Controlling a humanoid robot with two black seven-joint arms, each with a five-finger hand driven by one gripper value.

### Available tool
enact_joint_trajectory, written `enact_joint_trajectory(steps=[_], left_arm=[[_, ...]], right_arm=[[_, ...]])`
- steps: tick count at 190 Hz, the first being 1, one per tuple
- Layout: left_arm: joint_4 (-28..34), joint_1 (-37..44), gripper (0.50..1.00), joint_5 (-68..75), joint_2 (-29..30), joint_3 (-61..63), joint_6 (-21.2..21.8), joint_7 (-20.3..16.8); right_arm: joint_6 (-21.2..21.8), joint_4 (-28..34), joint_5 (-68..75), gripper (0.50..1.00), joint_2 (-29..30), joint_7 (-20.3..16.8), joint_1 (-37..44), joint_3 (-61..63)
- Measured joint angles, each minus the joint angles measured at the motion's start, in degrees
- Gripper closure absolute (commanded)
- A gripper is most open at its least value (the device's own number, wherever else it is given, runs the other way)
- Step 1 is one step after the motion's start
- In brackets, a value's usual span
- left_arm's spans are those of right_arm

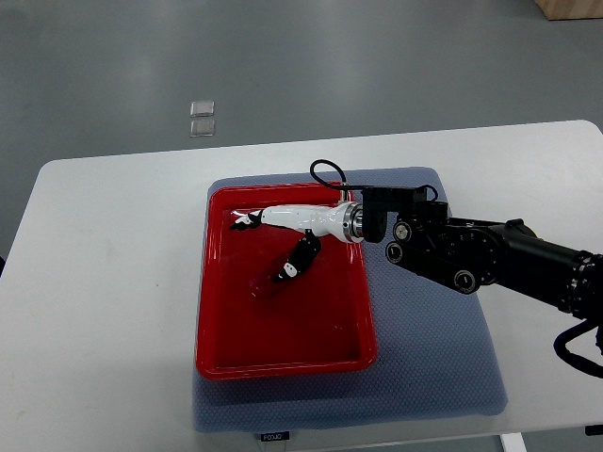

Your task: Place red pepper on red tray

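Inside red tray [212, 311], right hand [283, 247], red pepper [266, 282]

Red pepper [265, 282] inside red tray [283, 360]

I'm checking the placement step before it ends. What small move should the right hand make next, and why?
Probably spread the fingers and lift straight up. The right hand is low over the red tray, and the red pepper at its thumb tip seems to rest on the tray floor, though whether the thumb touches it is unclear.

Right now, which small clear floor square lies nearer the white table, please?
The lower small clear square, just below its twin, closer to the white table edge.
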Motion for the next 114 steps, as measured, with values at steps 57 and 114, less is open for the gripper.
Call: enact_joint_trajectory(steps=[57, 114], left_arm=[[-0.09, 0.0, 0.5, 0.0, 0.0, 0.0, 0.0, 0.02], [-0.12, 0.01, 0.5, 0.0, 0.0, 0.08, 0.0, 0.02]], right_arm=[[0.69, 0.26, 15.05, 0.597, -3.76, 0.03, -4.05, 22.93], [3.05, 0.37, 52.26, 0.589, -3.82, 0.04, -16.8, 41.96]])
